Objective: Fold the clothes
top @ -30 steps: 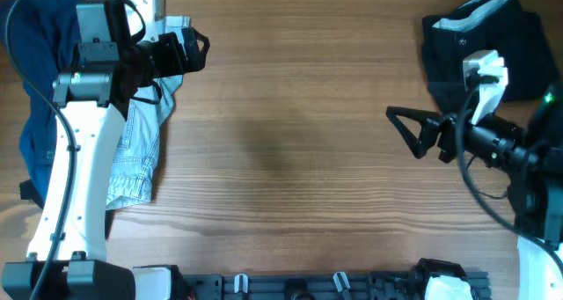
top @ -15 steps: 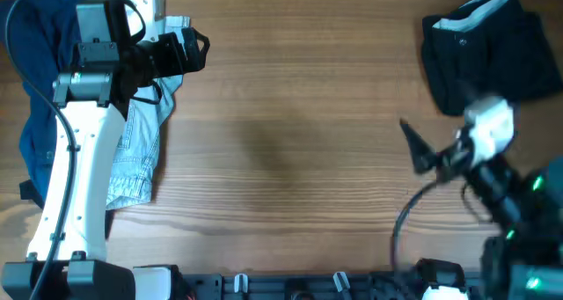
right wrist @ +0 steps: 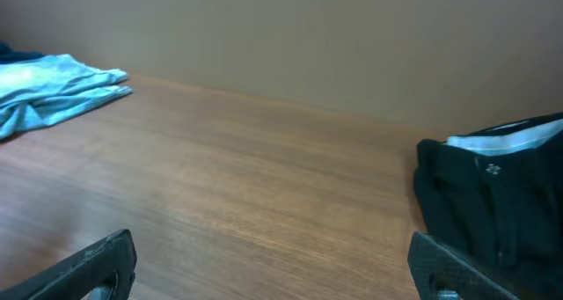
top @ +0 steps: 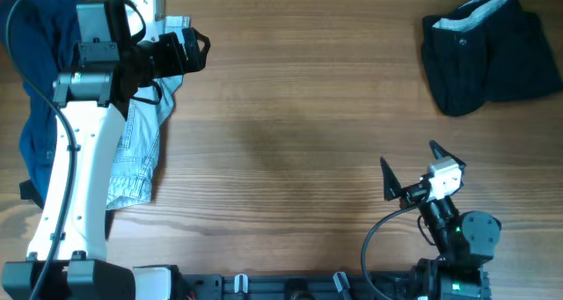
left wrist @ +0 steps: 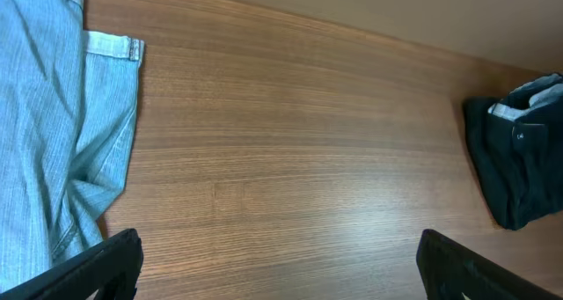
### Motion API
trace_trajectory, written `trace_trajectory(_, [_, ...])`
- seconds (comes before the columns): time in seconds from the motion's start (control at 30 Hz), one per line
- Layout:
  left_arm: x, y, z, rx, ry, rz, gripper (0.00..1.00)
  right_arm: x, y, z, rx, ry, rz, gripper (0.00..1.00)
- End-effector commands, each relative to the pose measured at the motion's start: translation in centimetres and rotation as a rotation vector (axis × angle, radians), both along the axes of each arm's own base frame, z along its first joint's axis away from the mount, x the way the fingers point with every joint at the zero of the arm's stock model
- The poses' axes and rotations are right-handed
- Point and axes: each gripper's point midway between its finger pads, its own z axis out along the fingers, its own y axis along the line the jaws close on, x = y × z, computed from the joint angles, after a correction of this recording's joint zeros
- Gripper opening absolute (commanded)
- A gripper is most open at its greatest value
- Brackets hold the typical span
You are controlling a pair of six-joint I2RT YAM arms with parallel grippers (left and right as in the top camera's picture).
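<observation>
Folded black shorts (top: 484, 58) with a light grey inner waistband lie at the table's far right; they also show in the left wrist view (left wrist: 519, 159) and the right wrist view (right wrist: 497, 199). Pale blue jeans (top: 141, 150) lie crumpled at the left, also in the left wrist view (left wrist: 48, 133) and the right wrist view (right wrist: 53, 89). A navy garment (top: 35, 80) lies beside them under the left arm. My left gripper (top: 201, 52) is open and empty, by the jeans. My right gripper (top: 409, 168) is open and empty near the front right edge.
The wooden table (top: 290, 133) stretches between the two piles. A black rail with clips (top: 290, 284) runs along the front edge. The left arm's white link (top: 75, 168) lies across the jeans and navy garment.
My right arm has drawn back from beside the black shorts toward the front right edge, leaving the shorts fully uncovered. The left arm has not moved.
</observation>
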Motion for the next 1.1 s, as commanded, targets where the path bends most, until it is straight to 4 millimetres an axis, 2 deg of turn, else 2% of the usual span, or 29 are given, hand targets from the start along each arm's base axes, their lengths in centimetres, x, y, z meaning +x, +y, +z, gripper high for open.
trace_trajectory(0.0, [0.0,-0.3,-0.1,0.007,-0.006,-0.024,1.0,0.0,-0.4,0.2,0.011,-0.016,-0.026,1.0])
trace_trajectory(0.13, [0.0,-0.3,-0.1,0.007,-0.006,-0.024,1.0,-0.3,-0.3,1.6,0.002,-0.078,-0.025,1.0])
trace_trajectory(0.27, [0.0,-0.3,-0.1,0.007,-0.006,-0.024,1.0,-0.4,-0.3,1.8,0.001,-0.088,-0.026,1.0])
trace_trajectory(1.07, [0.0,-0.3,-0.1,0.007,-0.006,-0.024,1.0,-0.3,-0.4,1.7,0.001,-0.086,-0.028,1.0])
